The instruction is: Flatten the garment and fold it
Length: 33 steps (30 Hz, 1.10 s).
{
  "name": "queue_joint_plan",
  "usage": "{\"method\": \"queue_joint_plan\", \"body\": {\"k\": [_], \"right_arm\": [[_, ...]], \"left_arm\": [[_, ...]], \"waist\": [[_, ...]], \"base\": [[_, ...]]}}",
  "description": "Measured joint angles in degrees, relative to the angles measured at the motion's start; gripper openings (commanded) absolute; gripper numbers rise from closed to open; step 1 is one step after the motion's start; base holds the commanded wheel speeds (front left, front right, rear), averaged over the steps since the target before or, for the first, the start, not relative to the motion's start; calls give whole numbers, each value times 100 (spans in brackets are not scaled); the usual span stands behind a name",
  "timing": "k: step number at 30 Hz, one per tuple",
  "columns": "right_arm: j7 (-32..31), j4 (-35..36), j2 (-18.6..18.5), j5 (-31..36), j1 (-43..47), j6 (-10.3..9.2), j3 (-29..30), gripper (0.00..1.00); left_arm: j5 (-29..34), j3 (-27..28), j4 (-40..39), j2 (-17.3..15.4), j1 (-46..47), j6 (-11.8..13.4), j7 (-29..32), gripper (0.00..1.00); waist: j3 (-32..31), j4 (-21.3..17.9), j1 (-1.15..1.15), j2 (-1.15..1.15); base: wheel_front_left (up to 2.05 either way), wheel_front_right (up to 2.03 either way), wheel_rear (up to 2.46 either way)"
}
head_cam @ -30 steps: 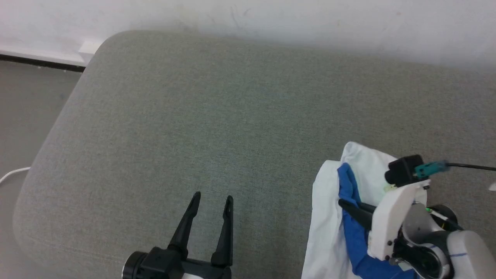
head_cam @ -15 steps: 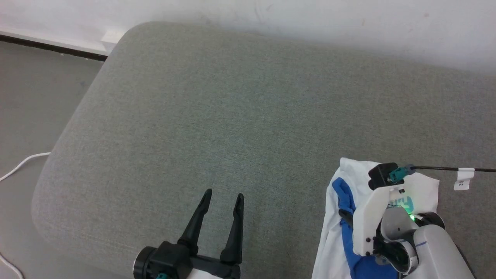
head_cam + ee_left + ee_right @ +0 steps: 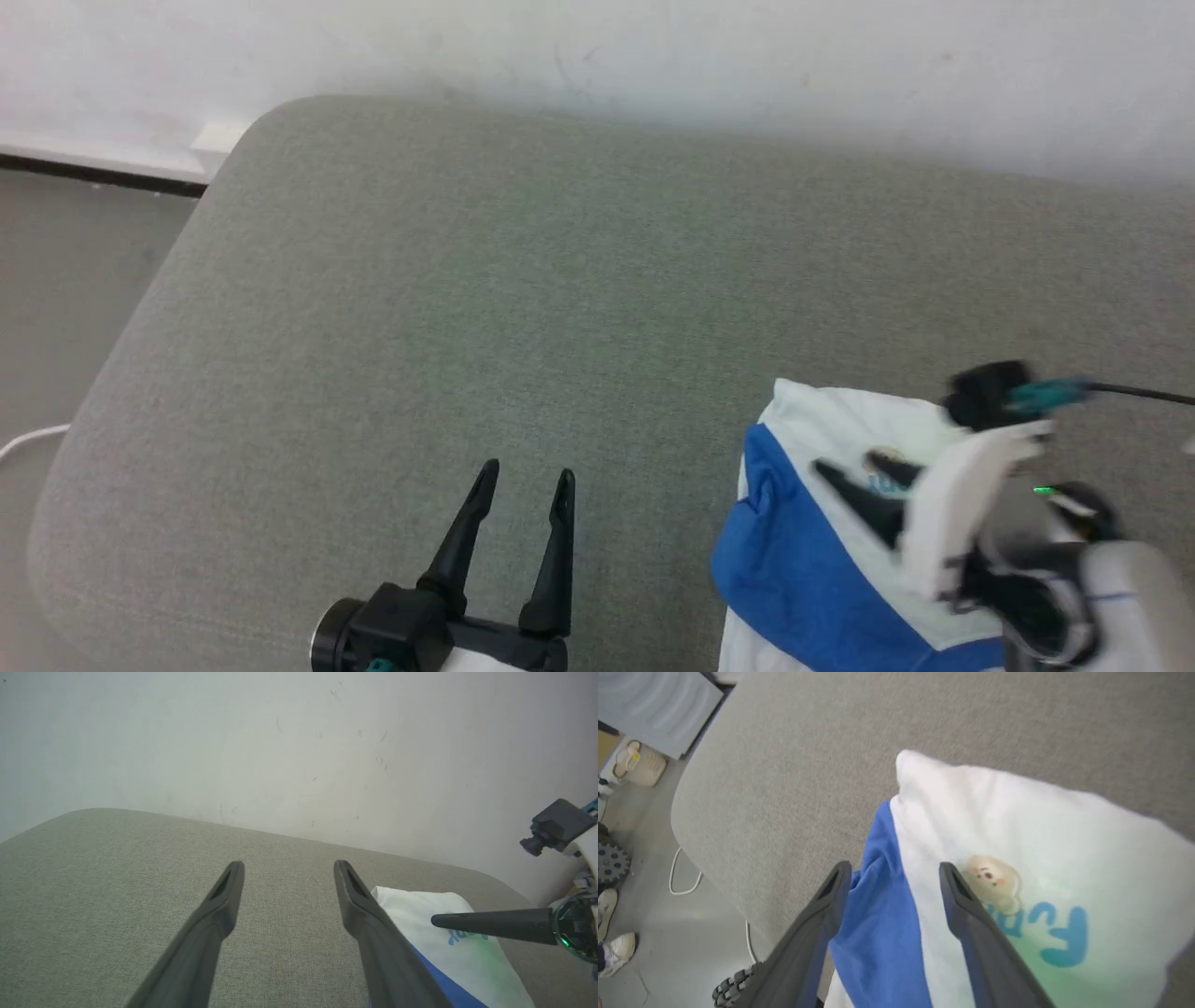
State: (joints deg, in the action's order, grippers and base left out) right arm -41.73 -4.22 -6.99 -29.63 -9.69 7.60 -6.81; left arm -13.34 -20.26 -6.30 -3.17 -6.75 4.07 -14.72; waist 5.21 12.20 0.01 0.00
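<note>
Near the front right corner of the grey-green upholstered cushion [image 3: 523, 280] lies the garment [image 3: 794, 569], with its lower part running off the bottom edge of the head view. The right end effector [image 3: 845, 460] sits over it with its two dark fingers spread apart and nothing pinched between them. In the right wrist view, this end effector [image 3: 894, 865] straddles the blue sleeve, and the cloth rests loosely under the gap. The left end effector [image 3: 527, 469] is likewise spread wide and empty, over bare cushion well to the left of the garment.

Half a second ago the right fingers were pinched on a narrow blue fold and the shirt stood bunched up against them. Now they have parted, and the cloth has dropped into a broader, flatter shape with a wide blue band showing. The left end effector looks unchanged, and the head camera has shifted a little between pictures.

The garment [image 3: 1017, 826] is thin, soft knit, white with a bright blue sleeve. Its top corner is rounded, and it has a small cartoon bear print [image 3: 992, 882] above blue lettering. From the left wrist view, the garment [image 3: 420, 905] lies just beside the left end effector [image 3: 289, 863], with one right finger [image 3: 490, 924] reaching across it. The cushion has a fine woven texture and a rounded corner. Behind it is a scuffed pale wall [image 3: 653, 47], and a white cable [image 3: 28, 439] lies on the grey floor [image 3: 56, 280].
</note>
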Motion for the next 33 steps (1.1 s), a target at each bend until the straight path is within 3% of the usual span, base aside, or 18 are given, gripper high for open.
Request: {"method": "queue_joint_plan", "body": {"k": [4, 7, 12, 24, 31, 32, 33], "right_arm": [[265, 983, -365, -103, 435, -1, 876, 100], [367, 1477, -439, -83, 832, -5, 1485, 100], [279, 1679, -339, -63, 1541, -7, 1817, 100], [320, 675, -312, -67, 1649, -5, 1715, 100], [619, -47, -517, -83, 1267, -5, 1336, 100], [662, -113, -523, -109, 1213, -5, 1258, 72], [684, -186, -532, -132, 1159, -5, 1192, 32]], "left_arm": [[44, 20, -7, -2, -18, -27, -1, 100], [82, 36, -34, -5, -22, -48, -1, 100], [97, 59, -71, -5, -24, -49, -1, 100], [197, 48, -113, -7, -21, -52, -1, 100], [238, -1, -152, -5, -15, -52, -1, 100], [246, -11, -159, -7, -13, -51, -1, 100], [264, -23, -165, -5, -10, -49, -1, 100]], "waist": [[-67, -155, -1, 0], [-82, -244, -1, 0], [-22, -309, -1, 0], [149, -104, 0, 0], [275, 18, 0, 1], [290, 27, 0, 1], [303, 36, 0, 1]], "base": [[0, 0, 0], [0, 0, 0], [0, 0, 0], [0, 0, 0], [0, 0, 0], [0, 0, 0], [0, 0, 0]]}}
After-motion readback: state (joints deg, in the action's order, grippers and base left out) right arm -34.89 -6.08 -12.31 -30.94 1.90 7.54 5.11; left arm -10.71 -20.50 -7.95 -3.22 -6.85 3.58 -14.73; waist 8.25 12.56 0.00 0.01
